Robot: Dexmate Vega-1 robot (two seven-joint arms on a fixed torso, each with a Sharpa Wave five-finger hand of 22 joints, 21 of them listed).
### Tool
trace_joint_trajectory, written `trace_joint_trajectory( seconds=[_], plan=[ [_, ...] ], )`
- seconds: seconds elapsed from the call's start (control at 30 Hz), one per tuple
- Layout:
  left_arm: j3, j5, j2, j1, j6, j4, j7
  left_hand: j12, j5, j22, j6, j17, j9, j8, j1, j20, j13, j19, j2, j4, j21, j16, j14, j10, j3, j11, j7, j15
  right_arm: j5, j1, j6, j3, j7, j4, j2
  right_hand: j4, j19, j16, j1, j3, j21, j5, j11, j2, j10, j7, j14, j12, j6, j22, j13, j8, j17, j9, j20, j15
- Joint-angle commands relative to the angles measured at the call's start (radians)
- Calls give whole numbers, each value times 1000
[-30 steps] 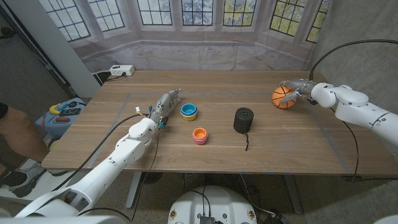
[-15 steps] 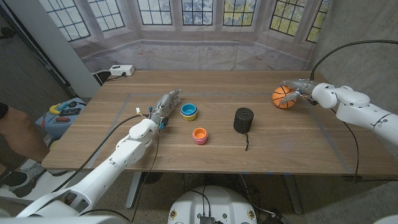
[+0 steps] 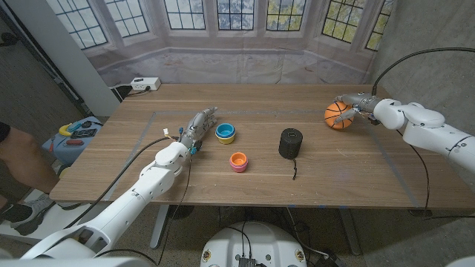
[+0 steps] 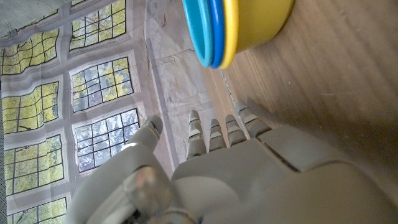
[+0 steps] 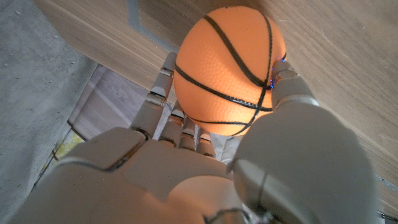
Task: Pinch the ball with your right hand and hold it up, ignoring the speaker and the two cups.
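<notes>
Nothing has visibly moved since the earlier frames. At upper right, the right hand [image 3: 361, 103] still pinches the pebbled orange ball [image 3: 338, 116], near the wooden table's [image 3: 356, 178] far right edge. Left hand [image 3: 197, 126], fingers apart, waits beside one blue-and-yellow cup [image 3: 225, 133]; one pink cup [image 3: 237, 161] and one black cylindrical speaker [image 3: 290, 143] stand mid-table.

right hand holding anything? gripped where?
The right hand pinches the orange ball across its sides, thumb against fingers. The left hand holds nothing.

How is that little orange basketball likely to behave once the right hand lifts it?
The ball is round, so it would probably roll if released. Its pebbled skin likely gives the right hand some grip. It looks small and probably light, though that cannot be confirmed.
</notes>
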Motion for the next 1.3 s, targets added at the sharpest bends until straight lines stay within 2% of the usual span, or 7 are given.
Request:
trace_joint_trajectory(
  seconds=[0.03,0.53,0.8,1.3],
  plan=[
    [0,0,0,-1,0,-2,0,0,4,4,5,3,4,-4,0,0,3,5,-4,3,-5,-4,6,10,6,-1,-2,0,20,-9,4,18,-22,-7,1,5,15,0,17,5,5,8,-3,1,17,-3,19,17,24,4,9,10,6,6,-6,-4],
    [4,-3,-8,-10,-5,13,-13,-1,4,5,7,3,5,-6,0,0,3,7,-5,1,-8,-4,6,10,6,-1,-1,0,80,-42,-11,60,-41,-53,-16,11,18,-3,15,4,4,8,-4,9,27,2,27,32,50,4,18,16,15,8,-8,-6],
    [3,0,-13,-12,-22,20,-13,-1,4,5,9,3,5,-6,0,0,3,7,-5,1,-10,-4,6,13,5,-3,-1,-2,99,-54,-26,76,-33,-81,-29,14,13,-11,13,3,0,7,3,12,18,7,18,34,43,4,23,11,20,8,-8,-2],
    [-16,-5,6,6,-39,-8,-12,-3,4,5,2,3,5,-10,-2,0,3,7,-7,0,-15,-5,3,9,4,-2,-6,-2,183,-84,-79,123,-37,-136,-29,15,13,-15,14,2,-2,4,10,15,19,13,22,43,48,4,30,9,27,9,-5,3]
  ],
)
